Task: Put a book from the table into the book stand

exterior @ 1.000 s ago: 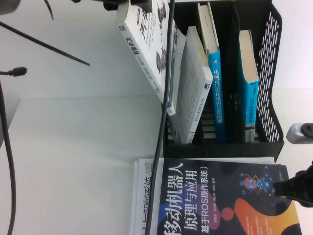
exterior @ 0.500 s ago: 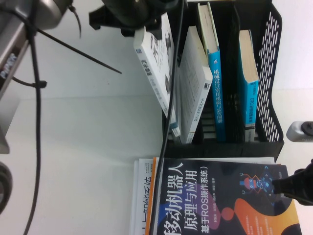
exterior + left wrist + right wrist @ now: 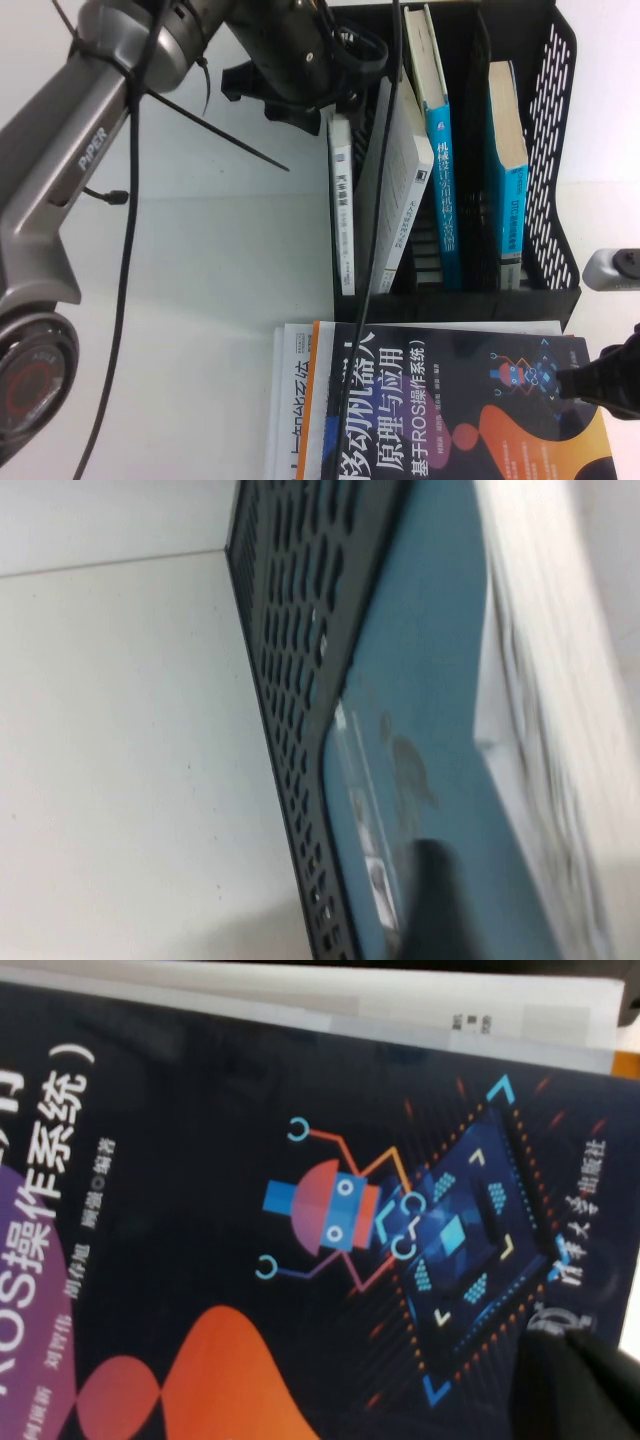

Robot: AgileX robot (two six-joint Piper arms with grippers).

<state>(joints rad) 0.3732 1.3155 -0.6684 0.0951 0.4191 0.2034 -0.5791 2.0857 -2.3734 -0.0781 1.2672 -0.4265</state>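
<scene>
The book (image 3: 342, 205) stands on edge with its white spine showing, upright in the leftmost slot of the book stand (image 3: 556, 150), just inside that rack's left wall and a little apart from a leaning white book (image 3: 392, 190) on its right. The left gripper (image 3: 320, 95) sits at the far end of the book, at the far left corner of the rack, with its grey arm (image 3: 70, 190) slanting across the left side of the table (image 3: 180, 300); whether its fingers are apart or clamped on the book cannot be told, since its dark body hides them. In the left wrist view a blue cover (image 3: 430, 700) lies against the perforated black wall (image 3: 290, 680) of the rack, over the white tabletop. Further right in the rack stand two blue-spined books (image 3: 440, 170), one per slot. On the near side of the rack, a dark navy-and-orange robot book (image 3: 450, 410) lies flat on top of other white books. The right gripper (image 3: 600, 385) rests low over the right edge of that dark book; its fingers cannot be made out either
</scene>
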